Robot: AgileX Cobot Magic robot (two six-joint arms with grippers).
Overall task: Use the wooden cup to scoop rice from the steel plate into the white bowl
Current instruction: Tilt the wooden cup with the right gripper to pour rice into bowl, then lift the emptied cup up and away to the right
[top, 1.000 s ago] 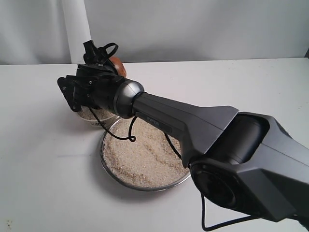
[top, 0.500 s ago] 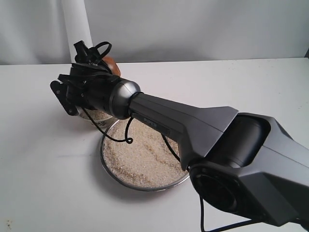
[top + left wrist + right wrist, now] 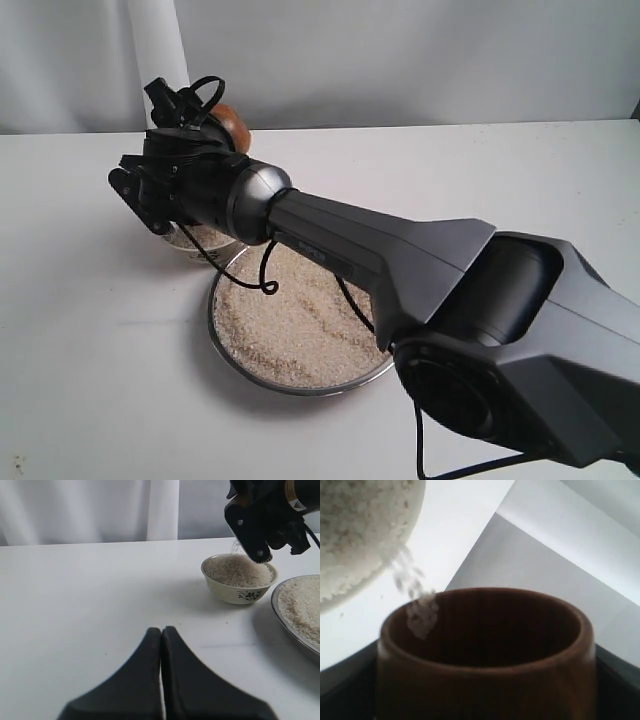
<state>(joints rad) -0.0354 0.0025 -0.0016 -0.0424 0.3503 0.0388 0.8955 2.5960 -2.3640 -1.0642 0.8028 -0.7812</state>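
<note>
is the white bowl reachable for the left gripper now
Probably from the side: bare table lies between left gripper and white bowl. Above it, though, the right gripper holds the wooden cup.

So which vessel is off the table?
The wooden cup, tilted above the white bowl, spilling rice; bowl and steel plate sit on the table.

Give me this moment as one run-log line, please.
phase: pouring | right gripper: shut on cup, tipped over bowl | rice: falling into bowl | left gripper: shut, empty
</note>
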